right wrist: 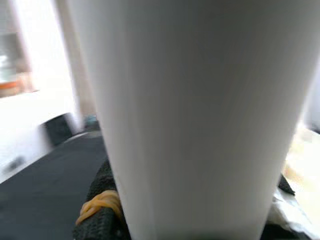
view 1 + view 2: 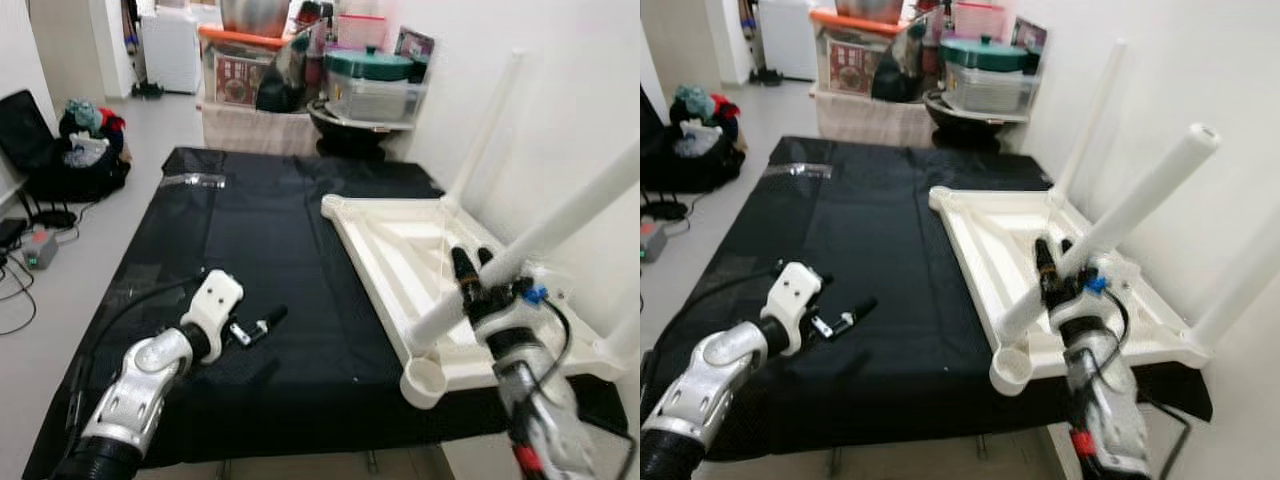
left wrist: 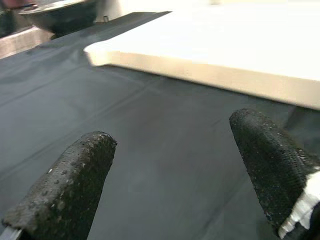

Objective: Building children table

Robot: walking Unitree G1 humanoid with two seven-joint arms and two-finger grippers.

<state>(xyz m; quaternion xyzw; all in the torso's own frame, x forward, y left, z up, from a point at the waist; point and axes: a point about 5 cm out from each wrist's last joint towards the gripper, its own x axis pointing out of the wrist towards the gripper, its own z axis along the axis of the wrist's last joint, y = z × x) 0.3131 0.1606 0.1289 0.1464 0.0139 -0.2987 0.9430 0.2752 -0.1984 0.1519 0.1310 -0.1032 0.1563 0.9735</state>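
Tabletop [image 2: 1080, 250] lies inverted on the black mat [image 2: 870, 250], near corner socket [image 2: 1012, 372] at about 7 o'clock from the right gripper [image 2: 1052, 268], which is clamped on a leg [image 2: 1110, 230] running 7-to-1 o'clock, while the left gripper [image 2: 262, 325] hovers parted and empty, well off at 9 o'clock.

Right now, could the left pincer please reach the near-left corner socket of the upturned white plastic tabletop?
Probably yes: the open left pincer hovers over bare black cloth, nothing between it and the socket.
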